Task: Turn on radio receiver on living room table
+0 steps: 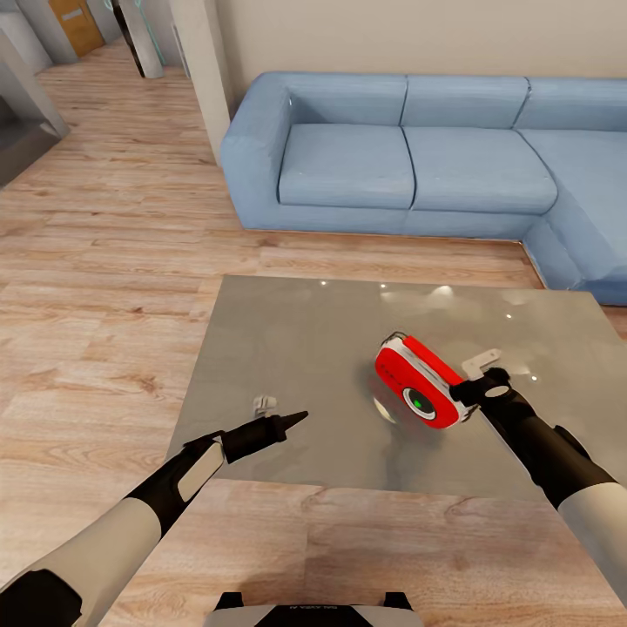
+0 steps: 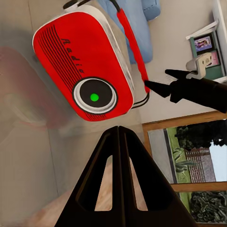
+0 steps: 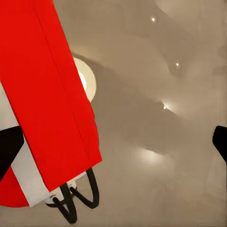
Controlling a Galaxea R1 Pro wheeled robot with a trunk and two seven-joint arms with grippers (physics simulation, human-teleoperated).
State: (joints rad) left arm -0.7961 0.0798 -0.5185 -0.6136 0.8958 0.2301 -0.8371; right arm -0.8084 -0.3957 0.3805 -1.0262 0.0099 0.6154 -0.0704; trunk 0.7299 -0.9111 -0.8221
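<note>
Over table [image 1: 287,348] | right gripper [image 1: 475,392] touching radio receiver [image 1: 420,381] | left gripper [image 1: 292,422] apart

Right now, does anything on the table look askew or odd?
Yes: the radio receiver is turned at an angle, though upright on the table, with the right pincer at its edge. Its dial light shows green.

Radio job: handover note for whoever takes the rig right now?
Right gripper: at the radio receiver, which stands on the table; open, not gripping it.
Left gripper: shut, empty, over the table and pointing at the radio's front.
Done: the dial light glows green, so it appears on.
Left: confirm it is on, move the right gripper away.
</note>
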